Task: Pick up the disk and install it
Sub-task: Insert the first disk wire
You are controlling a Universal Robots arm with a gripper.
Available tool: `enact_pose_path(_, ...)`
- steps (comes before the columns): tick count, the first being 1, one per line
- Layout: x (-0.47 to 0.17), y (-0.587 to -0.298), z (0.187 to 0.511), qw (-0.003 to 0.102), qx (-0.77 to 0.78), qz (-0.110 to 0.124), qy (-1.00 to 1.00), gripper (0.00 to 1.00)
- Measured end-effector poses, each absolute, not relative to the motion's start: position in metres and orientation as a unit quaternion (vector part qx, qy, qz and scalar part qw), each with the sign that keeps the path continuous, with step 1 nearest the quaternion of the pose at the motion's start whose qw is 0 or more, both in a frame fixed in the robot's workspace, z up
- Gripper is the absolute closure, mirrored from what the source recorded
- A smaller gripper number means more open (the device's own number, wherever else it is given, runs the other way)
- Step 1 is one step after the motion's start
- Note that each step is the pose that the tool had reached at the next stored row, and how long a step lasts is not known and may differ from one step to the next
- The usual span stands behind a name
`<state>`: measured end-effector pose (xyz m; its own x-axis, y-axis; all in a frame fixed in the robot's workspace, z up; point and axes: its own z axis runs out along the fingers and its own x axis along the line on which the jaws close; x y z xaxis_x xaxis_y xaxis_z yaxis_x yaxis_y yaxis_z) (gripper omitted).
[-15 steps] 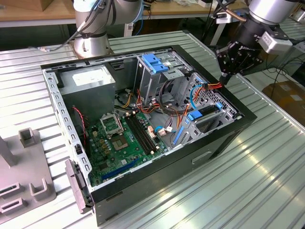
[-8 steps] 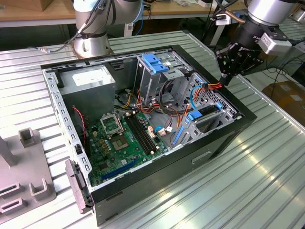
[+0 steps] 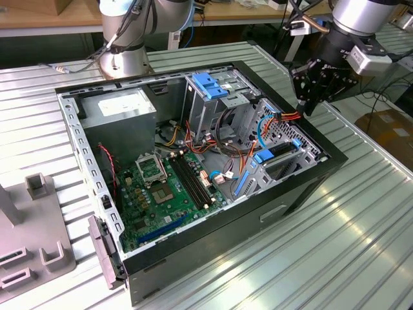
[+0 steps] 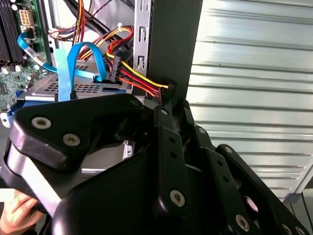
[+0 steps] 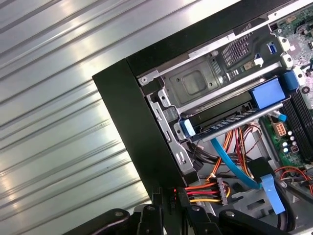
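Nipping the red, yellow and black power leads (image 5: 195,192) between fingertips drawn together, the black pincer (image 3: 308,108) stands at two o'clock of the open black metal computer case (image 3: 213,248). The flat grey metal disk (image 3: 279,154), blue-railed, lies in the bay at the pincer's seven o'clock. Advise light tension, keeping the leads clear of the rail tabs.

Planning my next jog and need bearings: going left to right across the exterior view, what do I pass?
Grey fixture block → motherboard → blue-latched drive cage → the disk → gripper → cardboard box.
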<state>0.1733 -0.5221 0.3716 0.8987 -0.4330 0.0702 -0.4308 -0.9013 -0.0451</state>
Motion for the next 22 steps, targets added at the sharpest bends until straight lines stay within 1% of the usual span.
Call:
enact_pose_path(2,0.1677,-0.5221,0.3711,0.016,-0.974,-0.048,0.222,0.75)
enact_pose_path(12,0.1624,-0.5217,0.3687,0.018,-0.973,-0.062,0.221,0.75)
enact_pose_path(17,0.1622,-0.5216,0.3678,0.019,-0.978,-0.062,0.197,0.75)
enact_pose_path(22,0.1622,-0.5198,0.3663,0.017,-0.978,-0.066,0.196,0.75)
